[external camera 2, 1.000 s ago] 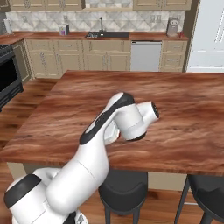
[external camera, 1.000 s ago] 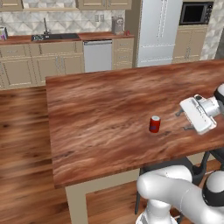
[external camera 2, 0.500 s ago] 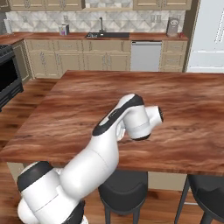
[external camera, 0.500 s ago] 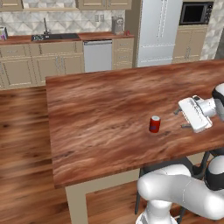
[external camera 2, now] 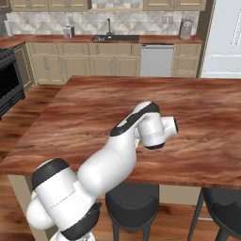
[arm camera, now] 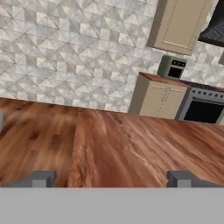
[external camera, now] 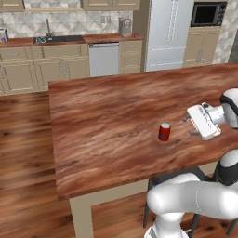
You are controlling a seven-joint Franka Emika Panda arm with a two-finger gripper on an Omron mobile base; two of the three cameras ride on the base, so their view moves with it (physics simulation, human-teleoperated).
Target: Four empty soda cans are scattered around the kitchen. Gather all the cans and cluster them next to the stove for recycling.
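Red soda can stands upright on the wooden island, probably light, thin-walled and easily tipped. Gripper, fingers spread wide and empty, sits near it; grasp mid-body, gently.

Stove cut off at frame edge

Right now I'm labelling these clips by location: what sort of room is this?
A home kitchen: a sink set in a cabinet-lined counter, a white fridge beside a built-in microwave, and a wooden island holding a red soda can.
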